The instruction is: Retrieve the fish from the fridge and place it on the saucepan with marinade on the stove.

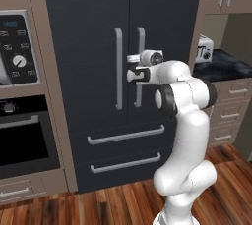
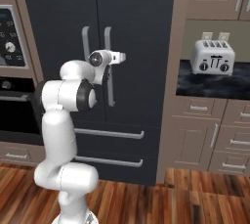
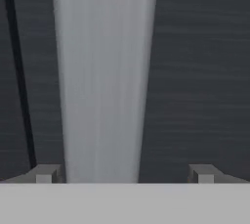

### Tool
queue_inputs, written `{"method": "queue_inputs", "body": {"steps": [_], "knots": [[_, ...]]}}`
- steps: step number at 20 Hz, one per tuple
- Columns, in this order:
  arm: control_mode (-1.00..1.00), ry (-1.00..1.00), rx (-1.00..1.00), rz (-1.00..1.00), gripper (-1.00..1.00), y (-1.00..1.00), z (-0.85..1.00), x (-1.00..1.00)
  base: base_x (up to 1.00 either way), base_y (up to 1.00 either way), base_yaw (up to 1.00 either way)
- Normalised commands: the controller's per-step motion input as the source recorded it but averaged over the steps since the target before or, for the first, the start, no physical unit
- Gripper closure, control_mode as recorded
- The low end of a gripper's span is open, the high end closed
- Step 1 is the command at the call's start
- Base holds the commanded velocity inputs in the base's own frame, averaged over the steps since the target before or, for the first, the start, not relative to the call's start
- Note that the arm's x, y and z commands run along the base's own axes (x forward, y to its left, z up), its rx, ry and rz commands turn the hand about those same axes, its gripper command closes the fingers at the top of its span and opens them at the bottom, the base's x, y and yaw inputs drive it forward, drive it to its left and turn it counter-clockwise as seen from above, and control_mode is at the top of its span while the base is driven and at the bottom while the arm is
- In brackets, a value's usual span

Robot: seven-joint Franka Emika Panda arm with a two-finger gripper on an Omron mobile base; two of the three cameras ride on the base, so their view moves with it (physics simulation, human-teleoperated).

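Observation:
The dark charcoal fridge (image 1: pixel 88 42) (image 2: pixel 141 27) stands straight ahead with both doors and both lower drawers shut. My gripper (image 1: pixel 134 68) (image 2: pixel 108 74) (image 3: pixel 125 174) is at the right door's silver bar handle (image 1: pixel 141 42) (image 2: pixel 108 37) (image 3: pixel 105 71). It is open, and in the hand view the handle runs up between the two fingertips (image 3: pixel 47 173), closer to the left one, with nothing clamped. The door seam is a dark line at that view's left. The fish, saucepan, marinade and stove are out of view.
A black built-in oven (image 1: pixel 22 140) with a control panel (image 1: pixel 17 47) fills the wall to the fridge's left. A silver toaster (image 2: pixel 212 56) sits on the dark counter (image 2: pixel 215 85) at the right, above beige drawers (image 2: pixel 195 135). Wooden floor lies below.

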Motion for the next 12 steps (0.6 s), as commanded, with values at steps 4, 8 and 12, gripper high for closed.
{"method": "queue_inputs", "body": {"steps": [4,8,12], "knots": [[-1.00,0.00,0.00,0.00,1.00,0.00,0.00,1.00,0.00,0.00,0.00],[-1.00,0.01,0.00,0.00,1.00,0.00,0.00,0.91,0.00,0.00,0.00],[-1.00,0.10,0.00,-0.01,1.00,0.00,0.00,0.21,0.00,0.00,0.00]]}}
